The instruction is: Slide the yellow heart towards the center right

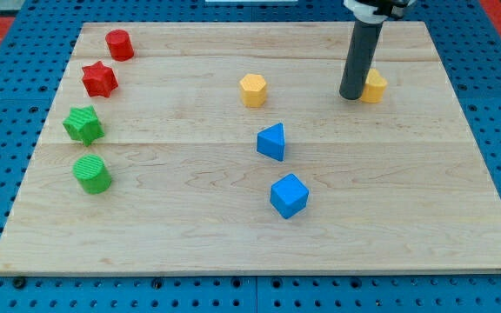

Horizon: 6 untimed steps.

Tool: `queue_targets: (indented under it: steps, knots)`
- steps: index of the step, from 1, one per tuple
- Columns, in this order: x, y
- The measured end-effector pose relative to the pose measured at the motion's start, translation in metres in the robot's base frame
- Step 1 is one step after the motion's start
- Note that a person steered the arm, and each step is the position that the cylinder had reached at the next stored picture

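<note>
Rod, smooth, dark and round, comes down from the view's top; my tip [352, 96] rests on the desk [190, 226] of pale grained wood. No pincer shows, only this rod. Touching the tip at its 3 o'clock sits the yellow heart [375, 85], half hidden behind the rod, at about 2 o'clock on the desk. At the tip's 9 o'clock, well apart, stands a yellow hexagon [253, 89]. Towards 7 o'clock lie a blue wedge [271, 142] and a blue cube [289, 195]. Along the view's left run a red cylinder [119, 44], red star [99, 79], green star [83, 125] and ribbed green cylinder [92, 173].
</note>
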<state>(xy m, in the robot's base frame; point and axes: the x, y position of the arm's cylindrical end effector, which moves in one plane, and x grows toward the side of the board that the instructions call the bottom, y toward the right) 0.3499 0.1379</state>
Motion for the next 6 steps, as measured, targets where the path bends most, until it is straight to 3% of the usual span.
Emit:
queue_targets:
  steps: [1, 2, 3, 4, 5, 6]
  knots:
    - [-0.048, -0.026]
    - [-0.036, 0.030]
    - [0.035, 0.044]
    - [0.035, 0.033]
    - [-0.051, -0.006]
    - [-0.077, -0.099]
